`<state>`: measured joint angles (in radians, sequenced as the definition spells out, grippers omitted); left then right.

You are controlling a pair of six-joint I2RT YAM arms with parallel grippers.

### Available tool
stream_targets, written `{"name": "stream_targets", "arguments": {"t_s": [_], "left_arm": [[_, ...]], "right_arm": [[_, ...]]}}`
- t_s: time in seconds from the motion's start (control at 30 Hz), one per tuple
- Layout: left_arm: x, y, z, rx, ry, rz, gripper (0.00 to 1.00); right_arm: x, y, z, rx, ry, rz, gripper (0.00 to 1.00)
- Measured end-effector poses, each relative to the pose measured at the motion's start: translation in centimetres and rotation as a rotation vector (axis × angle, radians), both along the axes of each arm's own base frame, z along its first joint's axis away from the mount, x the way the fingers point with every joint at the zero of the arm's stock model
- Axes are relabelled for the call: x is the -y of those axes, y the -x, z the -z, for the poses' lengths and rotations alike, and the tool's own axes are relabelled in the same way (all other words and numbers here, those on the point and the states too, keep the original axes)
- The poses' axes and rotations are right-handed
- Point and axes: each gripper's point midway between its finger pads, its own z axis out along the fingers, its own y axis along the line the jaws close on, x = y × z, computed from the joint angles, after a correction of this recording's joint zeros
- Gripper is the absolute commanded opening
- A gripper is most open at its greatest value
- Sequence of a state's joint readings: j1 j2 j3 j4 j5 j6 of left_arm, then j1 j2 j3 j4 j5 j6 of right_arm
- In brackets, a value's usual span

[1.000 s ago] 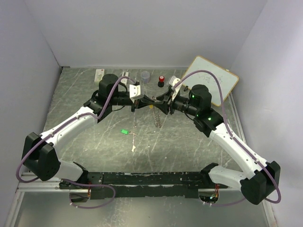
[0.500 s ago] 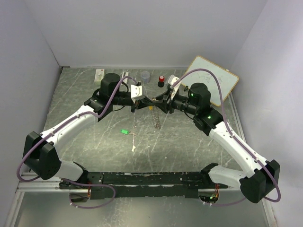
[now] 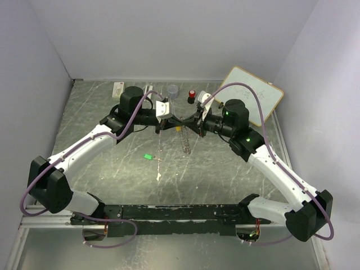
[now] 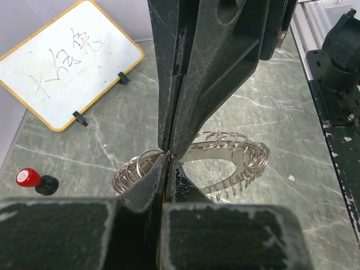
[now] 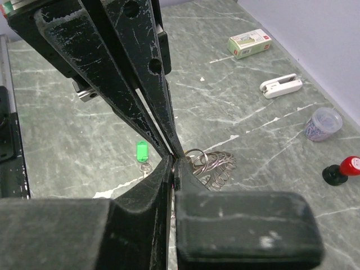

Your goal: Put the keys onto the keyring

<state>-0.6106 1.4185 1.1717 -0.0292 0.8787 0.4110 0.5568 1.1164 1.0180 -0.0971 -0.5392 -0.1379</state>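
We see both arms reaching in so that their fingertips meet over the middle of the desk (image 3: 219, 174), on the arm-base side of the red-capped knob (image 3: 192, 95). The left end effector (image 4: 167, 163) has its fingers pressed together on the coiled rim of the keyring (image 4: 250, 154), which runs down from the tips towards the desk. The right end effector (image 5: 173, 164) is also pinched together, tip to tip against the left one. We cannot tell what, if anything, sits between its fingers.

A yellow speck, the yellow-headed key (image 3: 178, 127), shows at the meeting point, too small for us to tell how it is held. The green-headed key (image 5: 141, 152) lies flat on the desk, well apart from the knob, towards the left arm.

Just left of the knob stands a small clear lidded cup (image 5: 322, 124) holding something bluish that we cannot make out. Farther left are a white clip (image 5: 280, 85) and a small green-and-white box (image 5: 249, 43). A whiteboard (image 3: 250, 95) lies to the knob's right.
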Motion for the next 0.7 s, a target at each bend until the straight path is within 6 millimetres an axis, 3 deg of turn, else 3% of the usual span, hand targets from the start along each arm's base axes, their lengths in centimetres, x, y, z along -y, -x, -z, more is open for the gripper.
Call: {"name": "stream_targets", "arguments": {"t_s": [0.43,0.7], "left_arm": [[-0.03,0.1,0.2,-0.009,-0.005,0.003,0.07],[0.27,0.19,-0.55,-0.04,0.028,-0.001,0.07]], "right_arm": [[0.03,0.16,0.13,-0.005,0.004,0.001,0.0],[0.27,0.52,-0.42,0.056,-0.085,0.02,0.0]]}}
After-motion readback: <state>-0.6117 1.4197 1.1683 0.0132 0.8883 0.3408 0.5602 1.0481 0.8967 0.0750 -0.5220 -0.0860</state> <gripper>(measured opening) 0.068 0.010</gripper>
